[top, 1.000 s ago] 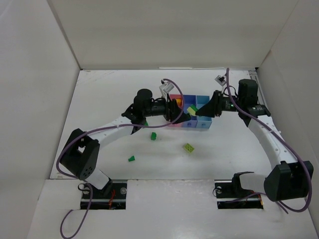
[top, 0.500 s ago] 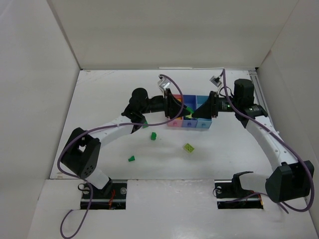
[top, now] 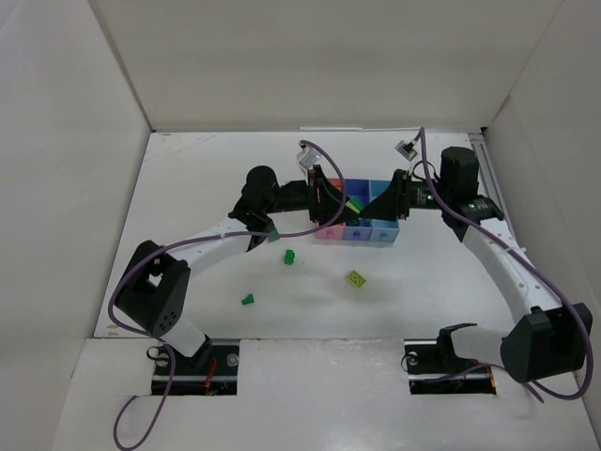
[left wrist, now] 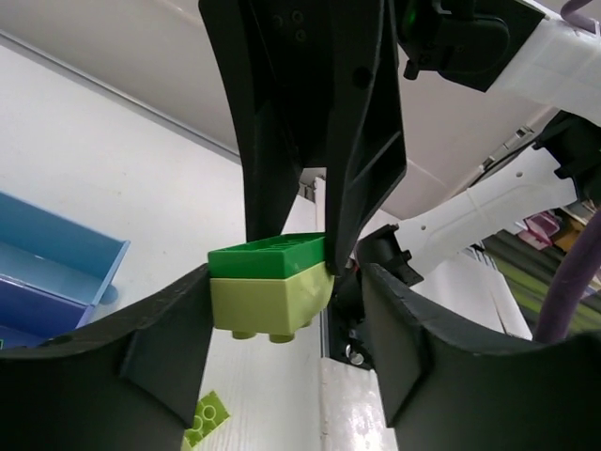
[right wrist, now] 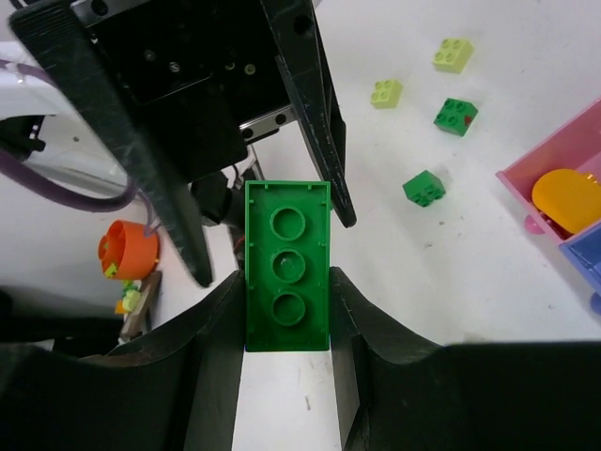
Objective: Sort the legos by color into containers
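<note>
Pinching lime brick [left wrist: 268, 303] with left jaws, green brick [right wrist: 287, 268] with right jaws, I'd pry them apart slowly, grips firm.

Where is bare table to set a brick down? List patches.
Free: the far-left corner of the table; the strip between the containers and back wall; the near-right stretch between the loose lime brick and right arm. Crowded: at the containers, where left gripper and right gripper meet.
</note>
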`<move>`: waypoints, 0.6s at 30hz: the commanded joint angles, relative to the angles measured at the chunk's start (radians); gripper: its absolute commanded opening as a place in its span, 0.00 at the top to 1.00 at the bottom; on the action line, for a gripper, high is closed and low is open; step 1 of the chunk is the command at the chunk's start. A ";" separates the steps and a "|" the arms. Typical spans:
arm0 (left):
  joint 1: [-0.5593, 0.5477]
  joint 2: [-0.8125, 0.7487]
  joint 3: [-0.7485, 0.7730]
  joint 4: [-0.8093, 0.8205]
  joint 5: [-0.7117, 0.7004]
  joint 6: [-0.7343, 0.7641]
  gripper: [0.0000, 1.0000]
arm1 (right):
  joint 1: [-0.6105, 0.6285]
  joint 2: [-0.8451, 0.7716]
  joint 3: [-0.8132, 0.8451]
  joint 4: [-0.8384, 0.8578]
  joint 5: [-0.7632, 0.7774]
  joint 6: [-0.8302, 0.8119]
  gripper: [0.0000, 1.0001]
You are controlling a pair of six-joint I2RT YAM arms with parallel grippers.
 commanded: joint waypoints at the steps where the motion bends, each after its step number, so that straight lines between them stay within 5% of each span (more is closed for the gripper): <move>1: -0.019 -0.020 0.021 0.071 0.095 -0.011 0.44 | 0.009 -0.017 0.051 0.099 0.058 0.005 1.00; 10: -0.019 -0.020 0.021 0.071 0.113 -0.002 0.97 | 0.000 -0.026 0.051 0.121 0.102 0.035 1.00; 18: 0.001 -0.040 -0.004 -0.140 0.092 0.102 1.00 | -0.160 -0.069 0.060 0.130 0.102 0.064 1.00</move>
